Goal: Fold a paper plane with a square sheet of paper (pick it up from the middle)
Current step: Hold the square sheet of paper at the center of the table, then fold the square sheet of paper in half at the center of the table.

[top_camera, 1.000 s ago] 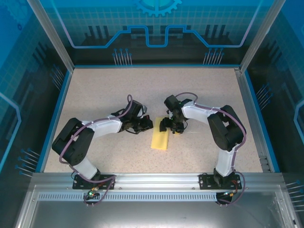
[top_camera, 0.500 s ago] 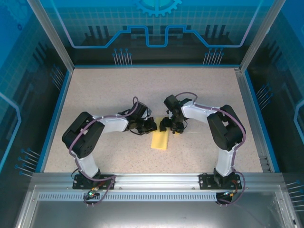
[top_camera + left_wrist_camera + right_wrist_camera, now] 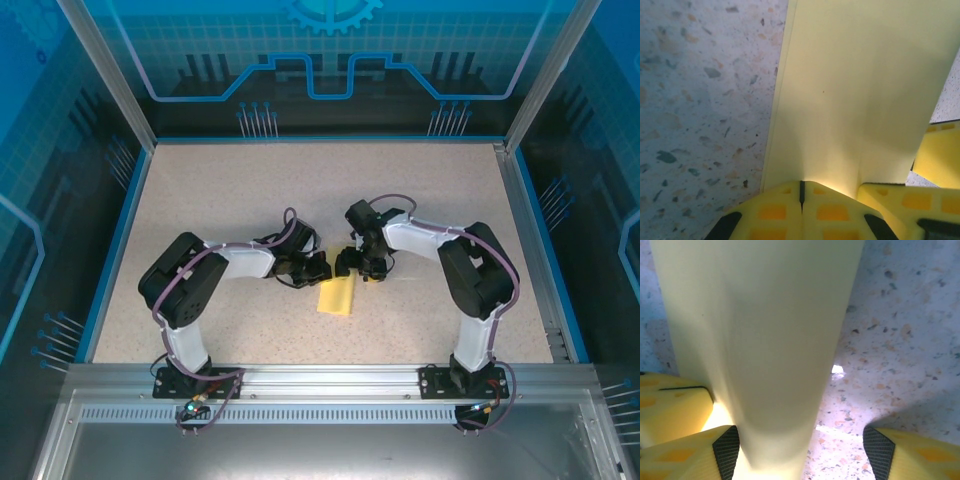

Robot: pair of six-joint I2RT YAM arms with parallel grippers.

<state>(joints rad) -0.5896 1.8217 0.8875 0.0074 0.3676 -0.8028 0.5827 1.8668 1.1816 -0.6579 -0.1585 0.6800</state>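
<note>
My table [image 3: 220,190]: beige, speckled, blue-edged. At 12, 9 and 3 o'clock, blue panels [image 3: 420,60] with line graphics; a gear emblem [image 3: 332,12] at 12. At 6 o'clock, an aluminium rail [image 3: 330,380]. Lighting even.

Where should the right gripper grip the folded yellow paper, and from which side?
Probably the middle of the paper's right long side, from above, jaws across its width: the strip is narrow and lies between the fingers of the open right gripper.

A folded yellow paper [image 3: 337,297] rests on the speckled table [image 3: 240,190], near centre.
</note>
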